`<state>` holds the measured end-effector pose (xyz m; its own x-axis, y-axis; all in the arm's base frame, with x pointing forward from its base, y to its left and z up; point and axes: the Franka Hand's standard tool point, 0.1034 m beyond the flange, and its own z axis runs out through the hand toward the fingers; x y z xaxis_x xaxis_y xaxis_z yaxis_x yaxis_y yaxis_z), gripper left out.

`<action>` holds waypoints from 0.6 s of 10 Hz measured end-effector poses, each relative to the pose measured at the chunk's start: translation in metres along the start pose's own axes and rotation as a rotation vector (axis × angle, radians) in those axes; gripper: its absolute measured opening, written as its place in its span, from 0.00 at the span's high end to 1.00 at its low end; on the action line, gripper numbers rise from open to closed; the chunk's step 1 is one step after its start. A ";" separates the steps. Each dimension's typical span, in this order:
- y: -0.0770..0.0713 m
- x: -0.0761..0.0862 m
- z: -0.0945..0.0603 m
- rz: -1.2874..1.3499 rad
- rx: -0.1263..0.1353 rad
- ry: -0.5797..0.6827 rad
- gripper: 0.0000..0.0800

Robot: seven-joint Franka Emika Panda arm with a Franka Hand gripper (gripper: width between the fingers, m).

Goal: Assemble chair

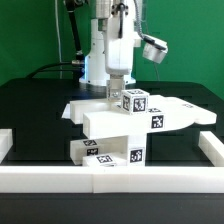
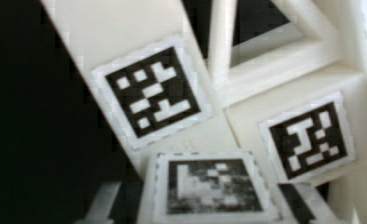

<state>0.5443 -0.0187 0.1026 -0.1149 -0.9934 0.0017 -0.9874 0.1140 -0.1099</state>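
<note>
Exterior view first. I have the gripper (image 1: pixel 119 88) lowered over the middle of the black table (image 1: pixel 30 100), right above the stack of white chair parts (image 1: pixel 125 125). The stack sits against the long white border rail (image 1: pixel 110 178) at the near edge. A tagged cube-like block (image 1: pixel 135 101) sits on top of the stack, just toward the exterior view's right of my fingertips; the fingers come down touching or just beside its edge. Below it a long slab (image 1: pixel 185 112) runs out toward the exterior view's right, and a lower block (image 1: pixel 108 153) with tags rests by the rail. From here I cannot tell whether the fingers are clamped on a part or only alongside it; they look narrow rather than spread.

Wrist view. I see tagged white faces very close: a long bar (image 2: pixel 153 85) crossing the picture on a diagonal, a second tagged piece (image 2: pixel 310 140) beside it, and a third tagged face (image 2: pixel 210 185) nearest the camera. The fingertips themselves show at the bottom, on either side of that nearest face, but the grip stays unconfirmed.

My judgement: the coming move turns on the top block lying just to the exterior view's right of the fingers, with the slab's long axis running left-right in that view.
</note>
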 end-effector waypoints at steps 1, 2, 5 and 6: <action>0.000 0.000 0.000 0.061 0.002 -0.007 0.65; 0.000 0.000 0.000 0.140 0.004 -0.015 0.65; 0.000 -0.001 0.001 0.335 0.007 -0.037 0.65; 0.000 -0.001 0.001 0.399 0.007 -0.044 0.65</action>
<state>0.5444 -0.0178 0.1014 -0.4840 -0.8710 -0.0845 -0.8656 0.4907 -0.0999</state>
